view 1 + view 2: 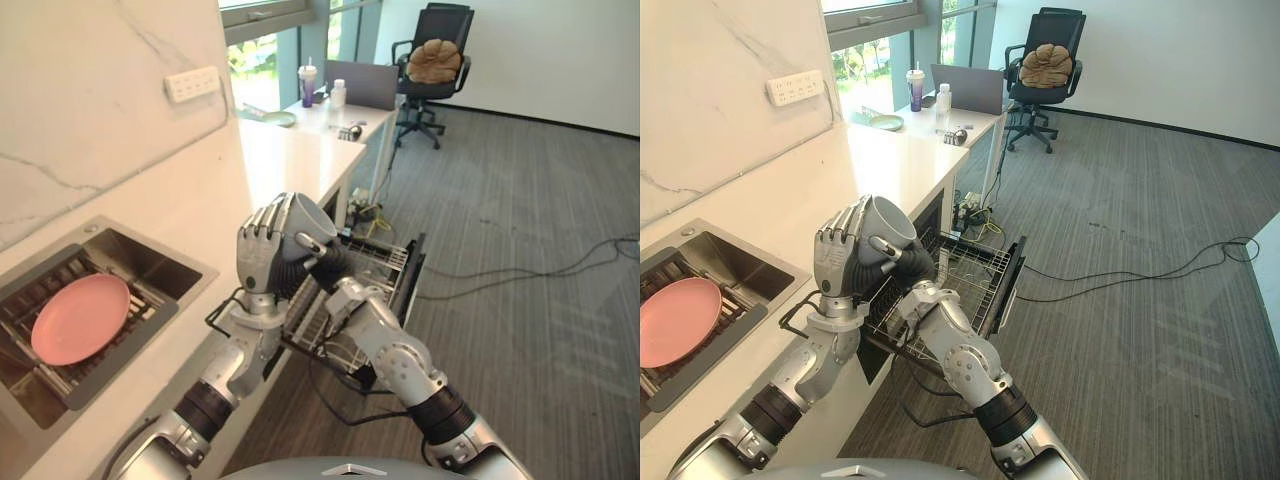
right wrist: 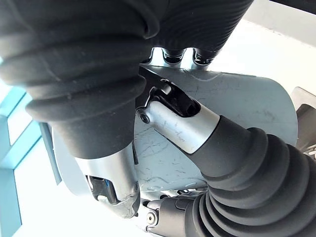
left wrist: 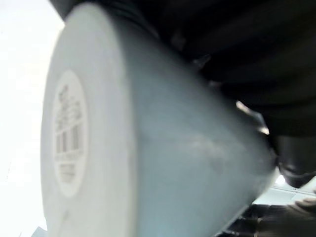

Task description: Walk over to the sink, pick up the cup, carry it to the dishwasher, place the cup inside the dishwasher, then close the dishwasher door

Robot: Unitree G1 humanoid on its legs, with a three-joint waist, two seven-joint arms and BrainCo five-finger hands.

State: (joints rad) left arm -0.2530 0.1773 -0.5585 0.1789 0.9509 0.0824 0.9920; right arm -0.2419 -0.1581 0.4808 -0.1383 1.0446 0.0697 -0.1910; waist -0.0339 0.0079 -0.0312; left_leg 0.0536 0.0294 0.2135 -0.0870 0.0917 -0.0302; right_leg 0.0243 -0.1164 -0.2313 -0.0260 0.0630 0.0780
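You have the grey cup (image 1: pixel 312 218) raised in both hands, tipped on its side with its mouth turned away from the sink (image 1: pixel 150 265), above the pulled-out dishwasher rack (image 1: pixel 375 260). Your left hand (image 1: pixel 260 248) curls its fingers round the cup; your right hand (image 1: pixel 325 265) pinches its wall between thumb and fingers. A pink plate (image 1: pixel 80 318) lies in the sink

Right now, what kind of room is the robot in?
Probably an office kitchen: a sink with a plate, an open dishwasher, and a desk with a laptop and chair beyond.
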